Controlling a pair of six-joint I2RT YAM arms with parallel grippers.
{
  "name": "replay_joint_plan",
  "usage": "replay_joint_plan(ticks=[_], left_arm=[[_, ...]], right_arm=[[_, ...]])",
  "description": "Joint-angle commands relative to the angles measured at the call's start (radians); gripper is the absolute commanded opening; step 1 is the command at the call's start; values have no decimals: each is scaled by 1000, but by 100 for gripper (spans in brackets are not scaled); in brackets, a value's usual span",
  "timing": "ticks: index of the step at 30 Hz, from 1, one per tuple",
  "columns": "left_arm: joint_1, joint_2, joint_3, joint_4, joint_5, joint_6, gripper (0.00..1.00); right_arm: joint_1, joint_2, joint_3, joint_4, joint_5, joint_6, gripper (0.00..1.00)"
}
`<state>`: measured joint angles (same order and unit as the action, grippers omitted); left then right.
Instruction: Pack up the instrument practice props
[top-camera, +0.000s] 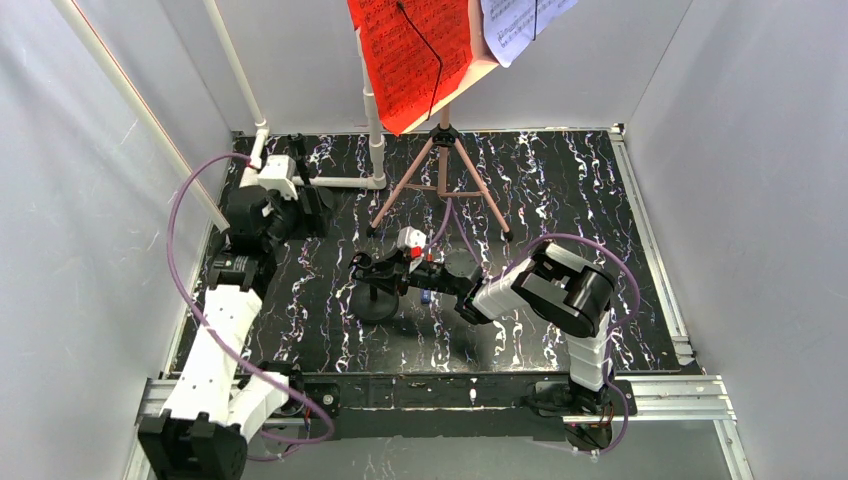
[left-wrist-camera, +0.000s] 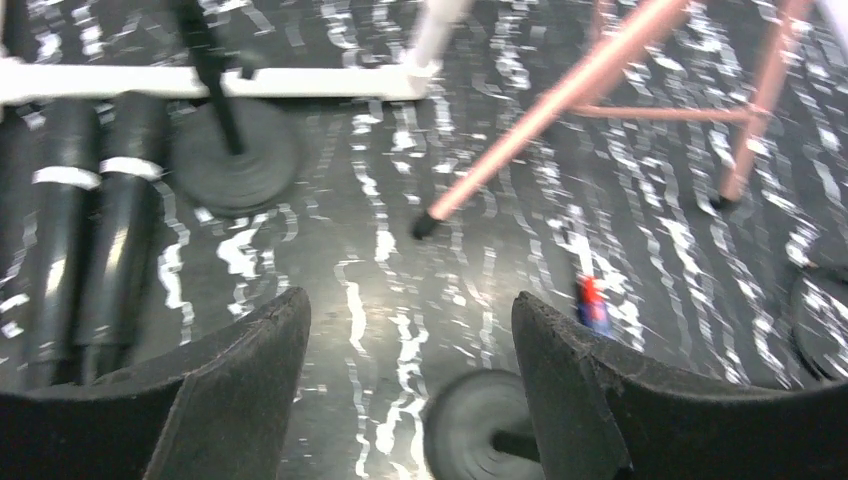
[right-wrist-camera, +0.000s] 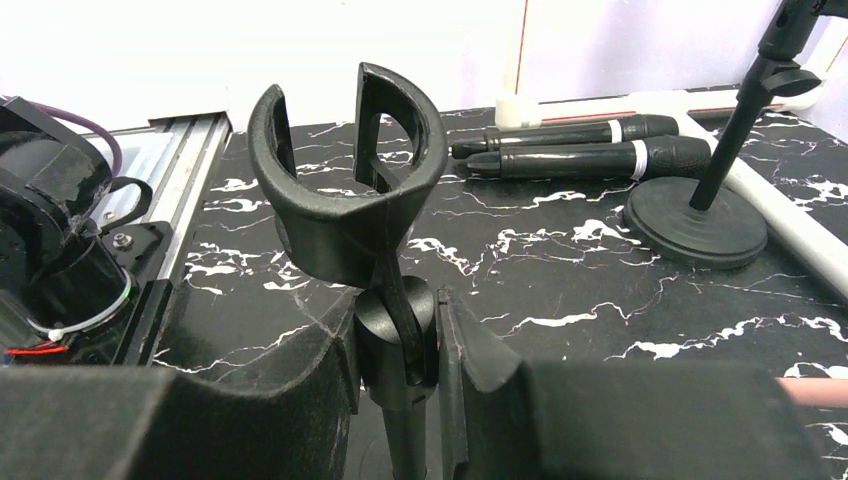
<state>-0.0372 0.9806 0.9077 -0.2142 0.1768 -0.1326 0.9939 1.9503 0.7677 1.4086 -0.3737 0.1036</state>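
Currently right gripper (right-wrist-camera: 398, 335) is clamped on the neck joint of the near mic stand (right-wrist-camera: 345, 200), just under its empty U-shaped clip; fingers are closed down tight around the stem. That stand's round base (top-camera: 377, 303) sits mid-counter, in front of the tripod. Left gripper (left-wrist-camera: 410, 305) is wide open with nothing between the fingers, hovering over bare counter (top-camera: 560, 200) at the far left, near the white pipe frame (top-camera: 345, 182). The far microphone (right-wrist-camera: 565, 131) and near microphone (right-wrist-camera: 600, 158) lie flat, side by side and touching, up against the pipe frame. Second mic stand (right-wrist-camera: 695, 225) is upright on its round base just beside their heads. Pink sheet-music rack (top-camera: 441, 165) stands on its tripod legs at the back centre, well apart from both grippers. Red sheet (top-camera: 410, 50) and white sheet (top-camera: 520, 25) are on its tray, each with a thin black clip arm across it.
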Motion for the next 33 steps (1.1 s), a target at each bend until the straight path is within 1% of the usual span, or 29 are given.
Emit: replay_joint_plan(ticks=[1, 2, 7, 11, 16, 17, 19, 20, 21, 22, 27, 30, 33], left_arm=[[-87, -108, -25, -101, 67, -23, 72], [-99, -129, -28, -118, 68, -29, 72], [-141, -204, -35, -195, 73, -75, 77], [-181, -258, -52, -236, 55, -114, 77], [-237, -314, -90, -258, 35, -161, 77], [-268, -328, -97, -267, 27, -169, 77], [-292, -335, -100, -272, 16, -164, 77], [-302, -336, -97, -277, 14, -156, 77], [-309, -331, -94, -285, 14, -144, 77], [-317, -326, -88, -292, 19, -131, 77], [-340, -320, -73, -308, 26, -118, 77], [-357, -330, -85, -313, 18, -147, 77], [-373, -319, -96, -313, -2, -193, 76]], right_arm=[[-27, 30, -55, -355, 40, 31, 27], [-26, 19, -56, -368, 47, 27, 33], [-27, -43, -85, -389, 88, 10, 50], [-26, -104, -110, -403, 103, 10, 66], [-26, -200, -146, -435, 125, 9, 75], [-27, -258, -166, -466, 143, 1, 79], [-25, -320, -183, -506, 166, -11, 84], [-26, -354, -191, -532, 176, -18, 88], [-26, -396, -199, -559, 188, -27, 95], [-26, -451, -205, -587, 198, -34, 98], [-26, -685, -225, -776, 292, -82, 99], [-27, -825, -227, -927, 363, -102, 99], [-27, -960, -233, -1037, 443, -129, 99]])
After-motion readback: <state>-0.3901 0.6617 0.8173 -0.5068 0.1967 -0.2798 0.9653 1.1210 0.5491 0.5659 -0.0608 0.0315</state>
